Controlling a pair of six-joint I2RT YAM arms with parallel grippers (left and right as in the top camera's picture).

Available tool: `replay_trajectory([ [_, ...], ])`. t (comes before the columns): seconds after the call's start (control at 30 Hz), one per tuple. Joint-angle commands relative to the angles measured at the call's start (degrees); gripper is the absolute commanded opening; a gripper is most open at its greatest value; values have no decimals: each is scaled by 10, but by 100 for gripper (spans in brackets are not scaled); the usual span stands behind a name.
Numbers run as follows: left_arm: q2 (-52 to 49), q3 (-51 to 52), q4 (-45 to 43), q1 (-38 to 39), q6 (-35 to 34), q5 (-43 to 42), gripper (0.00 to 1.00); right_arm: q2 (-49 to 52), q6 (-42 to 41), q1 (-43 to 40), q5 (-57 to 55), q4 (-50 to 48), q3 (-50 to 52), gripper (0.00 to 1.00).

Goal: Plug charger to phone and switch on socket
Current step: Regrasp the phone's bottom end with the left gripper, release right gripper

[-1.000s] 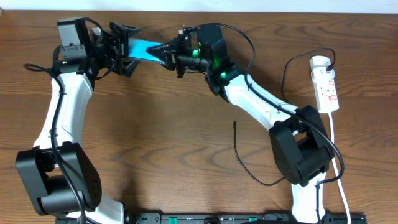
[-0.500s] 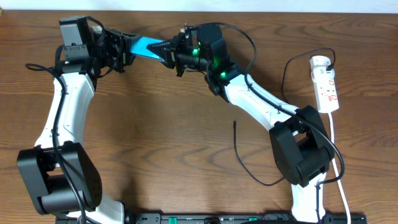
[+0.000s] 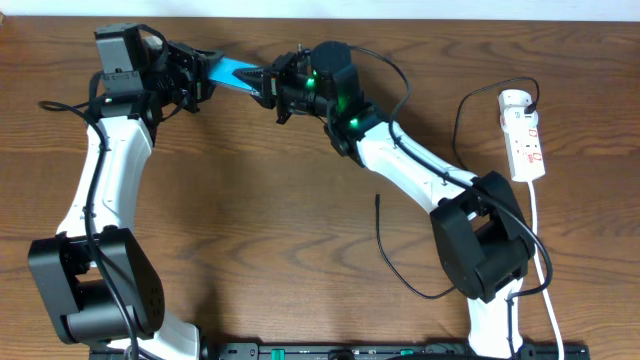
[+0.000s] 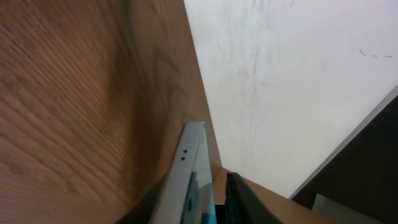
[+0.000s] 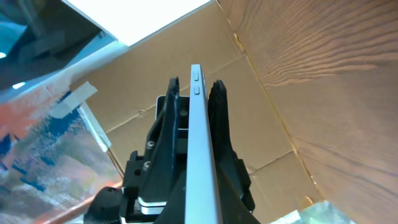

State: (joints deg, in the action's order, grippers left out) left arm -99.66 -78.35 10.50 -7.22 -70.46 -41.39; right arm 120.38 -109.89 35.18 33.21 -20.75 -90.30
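Right end effector (image 3: pixel 270 86) pinches the phone (image 3: pixel 235 72) edge-on, clear of the bench (image 3: pixel 260 230) near its far edge. The left end effector (image 3: pixel 195 72) straddles the other end; I cannot tell if it grips. Over the last second the phone rolled and shifted. Charger (image 3: pixel 377 210) lies untouched, well apart, so plugging is not yet begun.

The phone's (image 3: pixel 236 73) ends hide inside the left claw (image 3: pixel 195 72) and right claw (image 3: pixel 272 85); whether the left one clamps it is unclear. Both wrist views crop the phone at the bottom. The socket's (image 3: pixel 524 135) switch is too small to read.
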Motion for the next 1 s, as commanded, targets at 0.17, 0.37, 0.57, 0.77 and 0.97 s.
replay_trajectory([
  [0.17, 5, -6, -8, 9, 14, -25, 20, -2, -24, 22, -31, 8, -4, 1],
  [0.37, 5, -6, -8, 9, 11, -31, 14, -2, -24, 25, -33, 9, -4, 2],
  [0.57, 5, -6, -8, 9, 11, -32, 7, -2, -24, 27, -33, 9, -4, 2],
  [0.77, 5, -6, -8, 9, 12, -32, 7, -2, -23, 28, -33, 9, -4, 2],
  [0.97, 5, -6, -8, 9, 12, -31, 8, -2, -24, 28, -33, 9, -4, 9],
])
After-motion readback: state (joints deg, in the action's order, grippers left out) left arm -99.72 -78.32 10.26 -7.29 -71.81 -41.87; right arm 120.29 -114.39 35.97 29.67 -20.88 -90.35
